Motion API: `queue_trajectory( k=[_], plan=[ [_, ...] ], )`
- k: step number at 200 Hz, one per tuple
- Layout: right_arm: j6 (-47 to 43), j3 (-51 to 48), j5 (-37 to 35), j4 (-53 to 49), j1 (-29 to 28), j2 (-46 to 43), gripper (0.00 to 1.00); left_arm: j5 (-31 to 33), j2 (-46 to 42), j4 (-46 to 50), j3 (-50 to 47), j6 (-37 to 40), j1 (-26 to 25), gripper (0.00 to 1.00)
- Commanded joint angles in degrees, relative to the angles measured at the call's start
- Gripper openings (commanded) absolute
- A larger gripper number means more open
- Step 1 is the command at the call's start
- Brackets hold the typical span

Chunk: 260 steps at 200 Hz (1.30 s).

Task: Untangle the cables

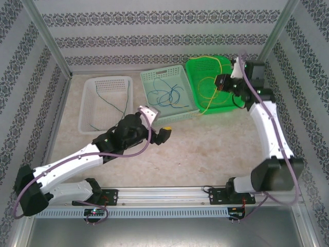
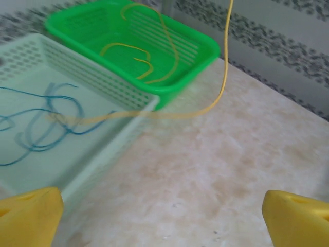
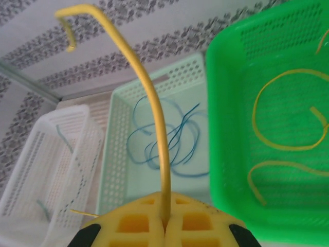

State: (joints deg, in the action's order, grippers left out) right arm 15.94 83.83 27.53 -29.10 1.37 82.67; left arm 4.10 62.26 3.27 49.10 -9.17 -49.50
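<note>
My right hand clamps a yellow cable over the green basket. My left hand hangs apart above the bench.

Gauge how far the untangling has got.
Done: dark green cables in the white basket, blue cables in the mint basket, yellow loops in the green basket. In hand: right gripper shut on a yellow cable. Remaining: its tail crosses the mint basket; left gripper open.

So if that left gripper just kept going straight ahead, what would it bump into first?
Likely the yellow cable trailing past the pale basket corner, though the left gripper may meet table first.
</note>
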Motion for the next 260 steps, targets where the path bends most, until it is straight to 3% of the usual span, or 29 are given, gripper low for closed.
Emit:
queue_trajectory(
  k=[1, 50, 75, 129, 156, 185, 223, 260],
  plan=[
    [-8.8, 6.7, -1.0, -5.1, 0.6, 5.9, 0.00, 7.5, -3.9, 1.0, -2.9, 1.5, 0.6, 1.00],
    [-22.3, 25.9, -10.6, -16.9, 1.1, 20.2, 0.00, 9.4, -11.4, 4.2, -8.2, 1.2, 2.3, 1.00],
    [-22.0, 32.4, -12.9, -19.8, 3.0, 25.1, 0.00, 8.8, -12.6, 3.9, -9.8, 0.8, 3.2, 1.00],
    [-19.7, 32.1, -12.7, -16.2, 7.2, 24.1, 0.00, 7.6, -10.9, 4.1, -10.3, 0.6, 4.4, 0.99],
    [-22.9, 32.4, -12.0, -16.9, 7.8, 24.1, 0.00, 6.6, -9.7, 3.7, -10.3, -0.1, 5.2, 1.00],
    [-26.3, 34.0, -12.0, -20.2, 7.8, 27.4, 0.00, 6.1, -9.2, 3.5, -10.3, -0.8, 5.6, 1.00],
    [-26.4, 33.3, -18.4, -18.3, 7.7, 31.8, 0.00, 6.4, -9.7, 5.0, -10.2, -1.1, 5.8, 1.00],
    [-26.8, 34.6, -18.3, -18.6, 6.3, 37.4, 0.00, 6.1, -8.7, 4.5, -10.4, -1.6, 6.4, 1.00]
  ],
)
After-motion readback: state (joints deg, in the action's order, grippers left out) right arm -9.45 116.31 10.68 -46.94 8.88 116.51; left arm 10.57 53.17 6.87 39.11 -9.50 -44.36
